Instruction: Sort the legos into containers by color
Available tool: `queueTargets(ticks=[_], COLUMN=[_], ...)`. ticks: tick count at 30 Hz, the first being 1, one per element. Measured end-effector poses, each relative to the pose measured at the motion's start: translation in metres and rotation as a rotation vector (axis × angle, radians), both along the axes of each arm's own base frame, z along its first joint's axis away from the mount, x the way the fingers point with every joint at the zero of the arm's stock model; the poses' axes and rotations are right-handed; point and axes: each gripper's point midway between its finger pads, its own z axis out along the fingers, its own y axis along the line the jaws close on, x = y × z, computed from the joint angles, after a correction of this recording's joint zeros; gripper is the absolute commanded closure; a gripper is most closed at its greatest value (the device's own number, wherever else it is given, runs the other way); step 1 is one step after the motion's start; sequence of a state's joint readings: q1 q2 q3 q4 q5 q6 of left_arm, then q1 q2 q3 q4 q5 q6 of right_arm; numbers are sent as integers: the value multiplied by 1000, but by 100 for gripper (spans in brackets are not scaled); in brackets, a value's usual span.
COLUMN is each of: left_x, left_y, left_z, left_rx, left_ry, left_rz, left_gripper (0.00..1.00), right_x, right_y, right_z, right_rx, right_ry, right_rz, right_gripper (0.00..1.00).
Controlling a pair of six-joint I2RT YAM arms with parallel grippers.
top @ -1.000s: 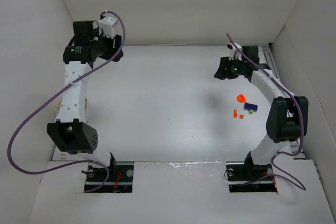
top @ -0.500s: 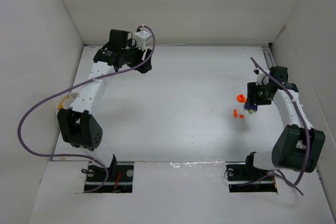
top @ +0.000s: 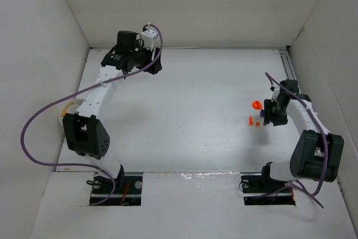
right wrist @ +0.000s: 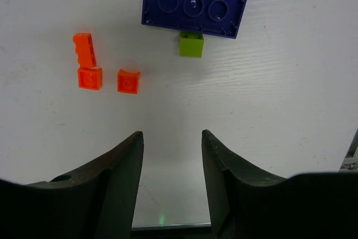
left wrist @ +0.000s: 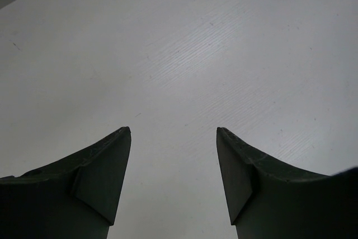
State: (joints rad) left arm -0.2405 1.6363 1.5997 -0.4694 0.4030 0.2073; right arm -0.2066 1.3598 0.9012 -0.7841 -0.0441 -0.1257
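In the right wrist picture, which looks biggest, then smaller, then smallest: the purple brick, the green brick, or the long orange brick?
1. purple brick, clearly the largest.
2. green brick and long orange brick look about alike, so I can't rank them.

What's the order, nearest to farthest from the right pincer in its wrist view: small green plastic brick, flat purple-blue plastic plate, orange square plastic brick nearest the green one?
1. Orange square brick, ahead-left of the right pincer.
2. Green brick, farther ahead, slightly right.
3. Purple-blue plate, beyond the green brick, top of view.
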Motion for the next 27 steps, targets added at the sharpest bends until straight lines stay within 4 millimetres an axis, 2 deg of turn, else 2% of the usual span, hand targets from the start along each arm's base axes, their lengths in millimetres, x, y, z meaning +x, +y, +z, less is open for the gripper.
queueTargets(ticks=[9,22,27], left_x=[13,20,20], left_y=[1,5,5], left_z=[-18,-8,-8], left_rx=[-3,2,2], left_ry=[42,11,11], left_rz=[56,89,90], left_gripper=[41,41,41], right_x=[15,52,52], right_y=[-1,-12,-15], right_z=[-22,-35,-38], right_rx=[-17,-69,-83], right_ry=[43,36,43], right_rz=[-40,-66,-67], right_gripper=[53,54,54])
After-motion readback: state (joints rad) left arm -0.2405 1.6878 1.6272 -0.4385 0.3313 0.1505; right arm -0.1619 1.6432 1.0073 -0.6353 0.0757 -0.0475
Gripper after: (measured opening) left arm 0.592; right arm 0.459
